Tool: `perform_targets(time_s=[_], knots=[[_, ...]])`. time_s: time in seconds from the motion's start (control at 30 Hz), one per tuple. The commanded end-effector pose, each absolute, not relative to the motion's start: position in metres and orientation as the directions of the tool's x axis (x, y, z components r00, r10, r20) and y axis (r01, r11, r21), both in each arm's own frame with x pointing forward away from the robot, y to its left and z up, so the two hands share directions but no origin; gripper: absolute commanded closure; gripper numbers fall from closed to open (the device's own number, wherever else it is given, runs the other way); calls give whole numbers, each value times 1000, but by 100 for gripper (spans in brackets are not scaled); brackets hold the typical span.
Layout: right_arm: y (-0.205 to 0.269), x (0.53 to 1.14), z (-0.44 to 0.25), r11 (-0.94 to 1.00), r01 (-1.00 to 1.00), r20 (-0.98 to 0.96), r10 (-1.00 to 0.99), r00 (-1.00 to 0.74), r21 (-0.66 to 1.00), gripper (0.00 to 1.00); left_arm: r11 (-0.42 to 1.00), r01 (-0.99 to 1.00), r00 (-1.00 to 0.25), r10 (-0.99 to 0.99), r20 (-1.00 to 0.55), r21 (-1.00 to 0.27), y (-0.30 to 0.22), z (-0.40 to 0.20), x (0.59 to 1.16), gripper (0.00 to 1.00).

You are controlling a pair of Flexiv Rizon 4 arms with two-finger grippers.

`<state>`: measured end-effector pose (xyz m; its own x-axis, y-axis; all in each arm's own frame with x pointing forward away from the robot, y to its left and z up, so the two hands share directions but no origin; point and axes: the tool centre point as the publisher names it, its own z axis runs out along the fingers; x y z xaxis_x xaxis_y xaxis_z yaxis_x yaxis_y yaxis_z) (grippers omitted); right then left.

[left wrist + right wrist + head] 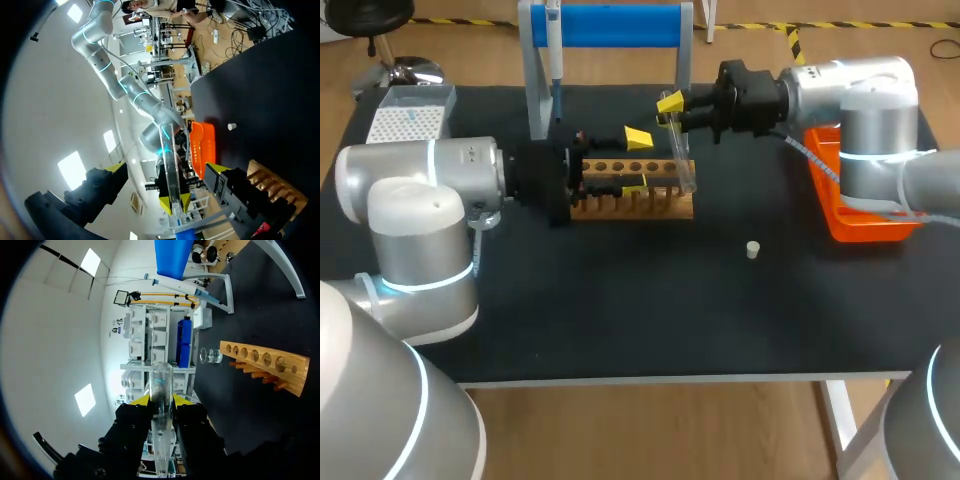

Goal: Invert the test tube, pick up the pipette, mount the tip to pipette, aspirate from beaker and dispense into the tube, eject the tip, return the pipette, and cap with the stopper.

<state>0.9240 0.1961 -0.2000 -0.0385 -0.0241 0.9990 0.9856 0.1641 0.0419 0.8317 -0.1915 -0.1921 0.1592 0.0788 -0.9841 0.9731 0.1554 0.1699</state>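
Glass is what matters for now: your right pincer is pinching the test tube from both sides and holds it lifted at the right end of the wooden rack, with the tube lying roughly level and apart from the rack's holes. Your left pincer sits over the rack's middle with its yellow tips spread wide. In the left wrist view the tube is beyond those spread fingers, not between them, so the left arm grips nothing. I judge you are inside the very first step, inverting the tube, and it looks like a handover between the arms is being set up. I cannot tell from these views which end of the tube is the mouth, so I would not count the inversion as done. Everything after it is still ahead of you. The pipette hangs on the blue stand behind the rack, and the tip box sits well to the rack's left. The beaker stands just beyond the rack's far end. The stopper lies alone on the table in front of the rack and to its right. Mounting, aspirating, dispensing, ejecting, returning and capping all remain.
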Motion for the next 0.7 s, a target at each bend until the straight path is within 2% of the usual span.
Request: perform_targets(time_s=[0.03,0.7], knots=[[195,924,-199,164,986,999,-22,-39,42,100,172,971,152,88,-984,165,-204,-191,827,0],[195,924,-199,164,986,999,-22,-39,42,100,116,983,134,78,-988,143,-248,-191,828,0]])
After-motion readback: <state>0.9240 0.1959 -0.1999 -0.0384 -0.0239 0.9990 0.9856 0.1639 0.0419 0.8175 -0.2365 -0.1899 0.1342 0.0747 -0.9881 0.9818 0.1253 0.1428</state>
